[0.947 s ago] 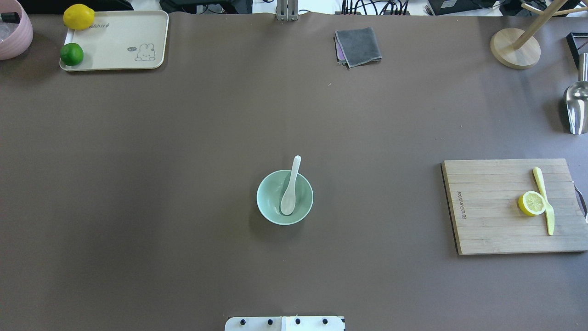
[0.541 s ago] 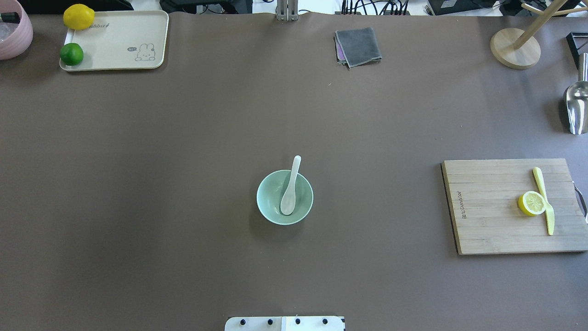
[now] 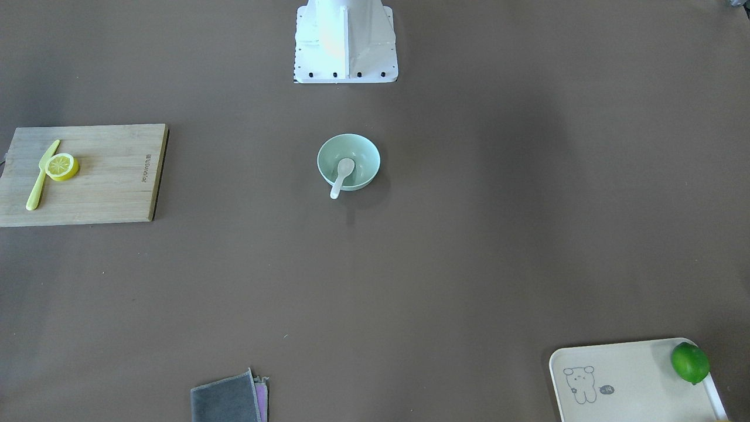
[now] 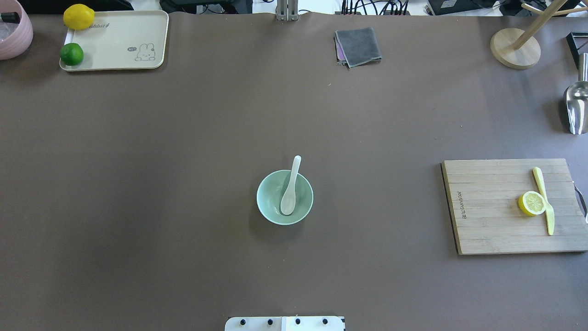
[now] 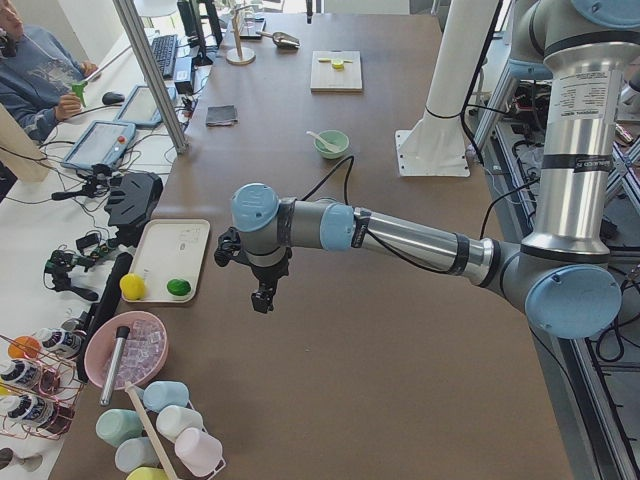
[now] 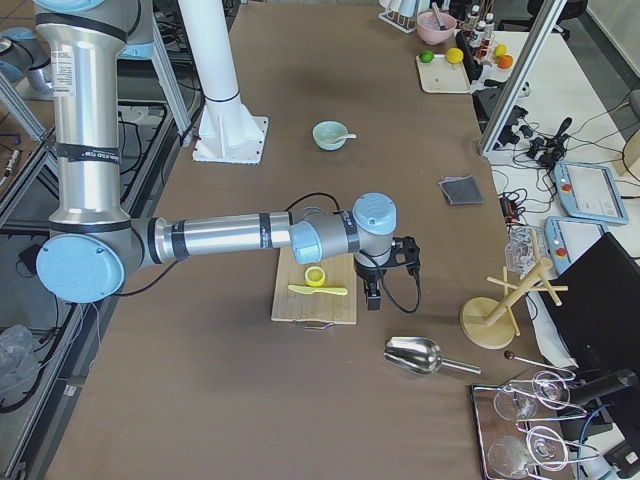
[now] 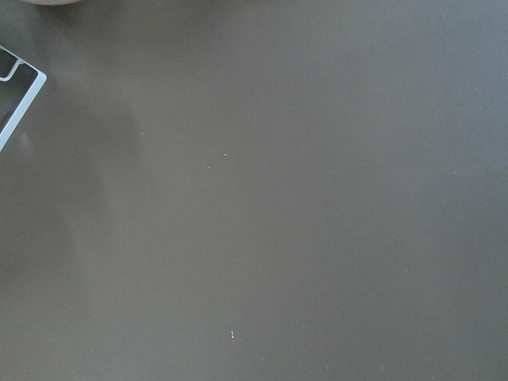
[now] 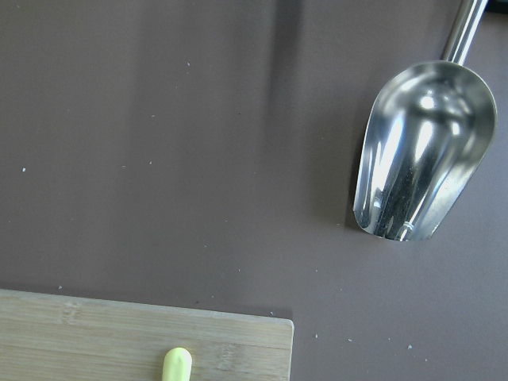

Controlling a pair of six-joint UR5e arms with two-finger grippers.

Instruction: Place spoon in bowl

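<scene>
The spoon (image 4: 290, 191) rests in the bowl (image 4: 265, 195) at the middle of the table (image 4: 161, 184), its handle over the rim away from the robot; the left pincer (image 5: 263, 297) hangs near the tray (image 5: 185, 245); the right pincer (image 6: 373, 296) hangs beside the cutting board (image 6: 310, 310); whether either stands apart or together cannot be told.

The left gripper (image 5: 264, 297) and right gripper (image 6: 373, 298) show only small in side views, grip unreadable; the scoop (image 8: 421, 151) has its handle cut off by the top edge.
</scene>
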